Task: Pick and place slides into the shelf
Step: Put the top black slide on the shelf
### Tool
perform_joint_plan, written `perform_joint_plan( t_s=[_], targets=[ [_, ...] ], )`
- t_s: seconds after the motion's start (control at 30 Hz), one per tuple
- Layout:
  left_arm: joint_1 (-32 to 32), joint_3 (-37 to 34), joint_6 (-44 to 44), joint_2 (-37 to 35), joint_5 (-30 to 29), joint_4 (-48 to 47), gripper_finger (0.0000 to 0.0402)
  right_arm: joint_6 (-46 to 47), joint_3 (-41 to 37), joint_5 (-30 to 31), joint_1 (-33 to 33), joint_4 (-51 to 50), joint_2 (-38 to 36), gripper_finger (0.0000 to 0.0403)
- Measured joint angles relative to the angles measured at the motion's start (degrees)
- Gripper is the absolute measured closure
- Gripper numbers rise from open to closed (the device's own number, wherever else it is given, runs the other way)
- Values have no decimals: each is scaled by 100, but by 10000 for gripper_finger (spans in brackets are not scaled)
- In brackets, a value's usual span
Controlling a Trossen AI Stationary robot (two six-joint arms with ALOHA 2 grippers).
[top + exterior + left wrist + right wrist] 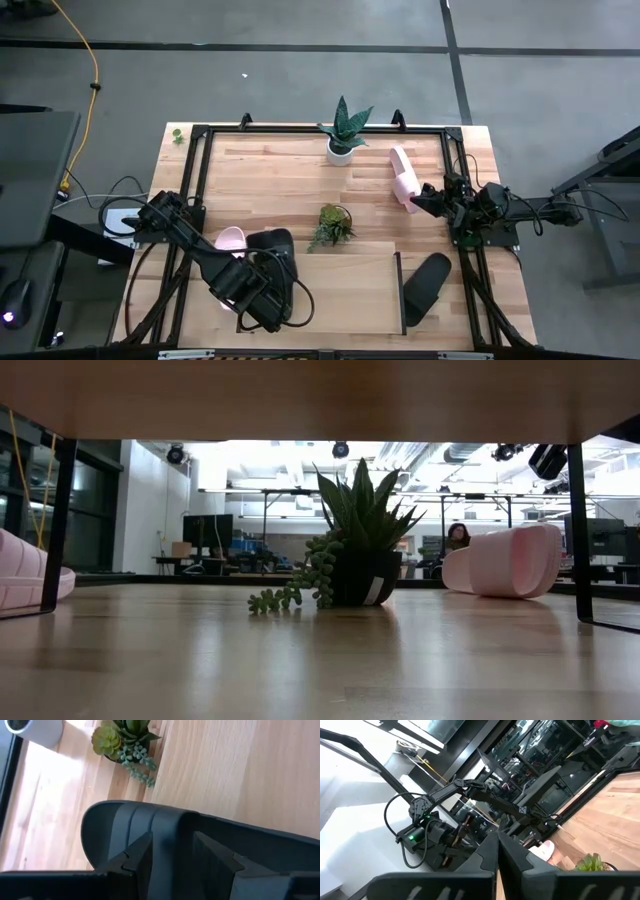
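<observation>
In the high view, my left gripper (263, 283) is at the near left of the table, part open at a black slide (276, 250). A pink slide (231, 240) lies beside it. The second black slide (428, 284) lies flat just right of the shelf's (340, 300) black side panel (398, 290). The other pink slide (403, 175) stands on its side at the far right, also seen in the low view (505, 560). My right gripper (423, 197) is shut just near of that slide's end; its wrist view shows the fingertips (497, 851) together with nothing between them. My left gripper holds its two fingers apart at the black slide's ribbed strap (167, 827), coming along the slide from the table's near side. I cannot tell whether the slide is lifted or rests on the shelf board. My right gripper is close to the pink slide's near end (409, 205); I cannot tell whether it touches.
A trailing succulent (331, 224) sits mid-table and a spiky plant in a white pot (343, 135) stands at the far edge. A black frame (200, 160) runs around the tabletop. In the low view the shelf's uprights (576, 530) stand at both sides, and a person (458, 538) sits far off.
</observation>
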Motion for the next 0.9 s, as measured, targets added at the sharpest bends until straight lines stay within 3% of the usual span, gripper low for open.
perform_joint_plan(
  t_s=[0.9],
  targets=[
    [-4, -378, 201, 7, -242, 4, 275, 0, 0, 20, 0, 0, 0, 402]
  ],
)
